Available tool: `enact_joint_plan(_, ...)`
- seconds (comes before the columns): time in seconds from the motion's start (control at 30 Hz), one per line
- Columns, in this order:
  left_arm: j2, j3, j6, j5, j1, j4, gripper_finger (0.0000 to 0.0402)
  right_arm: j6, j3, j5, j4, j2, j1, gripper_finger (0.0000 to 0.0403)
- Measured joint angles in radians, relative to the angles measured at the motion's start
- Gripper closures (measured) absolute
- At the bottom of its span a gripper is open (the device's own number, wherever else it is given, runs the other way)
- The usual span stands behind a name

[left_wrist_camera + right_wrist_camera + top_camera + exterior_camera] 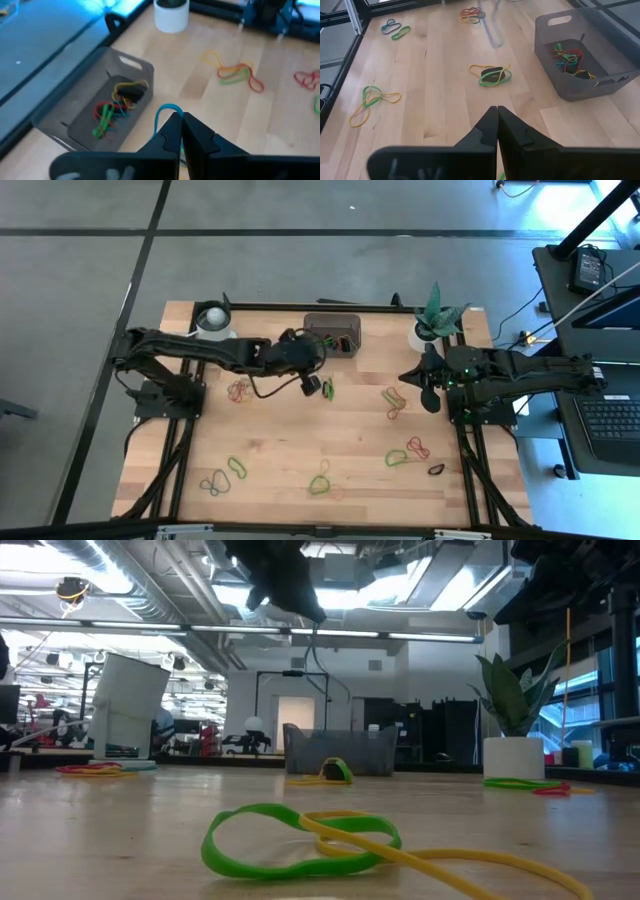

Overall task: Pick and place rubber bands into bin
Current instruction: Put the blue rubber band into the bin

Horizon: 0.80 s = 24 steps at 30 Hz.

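The pale wooden counter [300,450] holds many scattered coloured rubber bands [490,75]. The dark grey translucent rectangular bin [585,55] at its far edge holds only a few. Left gripper [181,122] pinches a blue band near the bin; right gripper [497,117] hovers, fingers pressed together.

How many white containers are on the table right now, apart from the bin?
2. A white cup at the table's far left corner; a white plant pot near its far right corner.
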Motion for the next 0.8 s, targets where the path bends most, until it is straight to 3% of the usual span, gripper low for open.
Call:
enact_joint_plan(0.17,-0.059,0.0,0.031,-0.025,0.012,0.003,0.0398,-0.011,0.0,0.0,0.0,0.0,0.0,0.0393)
enact_joint_plan(0.43,-0.116,0.053,0.103,0.05,0.107,-0.025,0.0398,-0.012,0.0,0.001,0.0,0.001,0.0,0.0393)
enact_joint_plan(0.8,-0.028,0.283,0.36,0.28,0.363,-0.138,0.0398,0.071,0.0,0.055,0.004,0.001,0.0,0.0393)
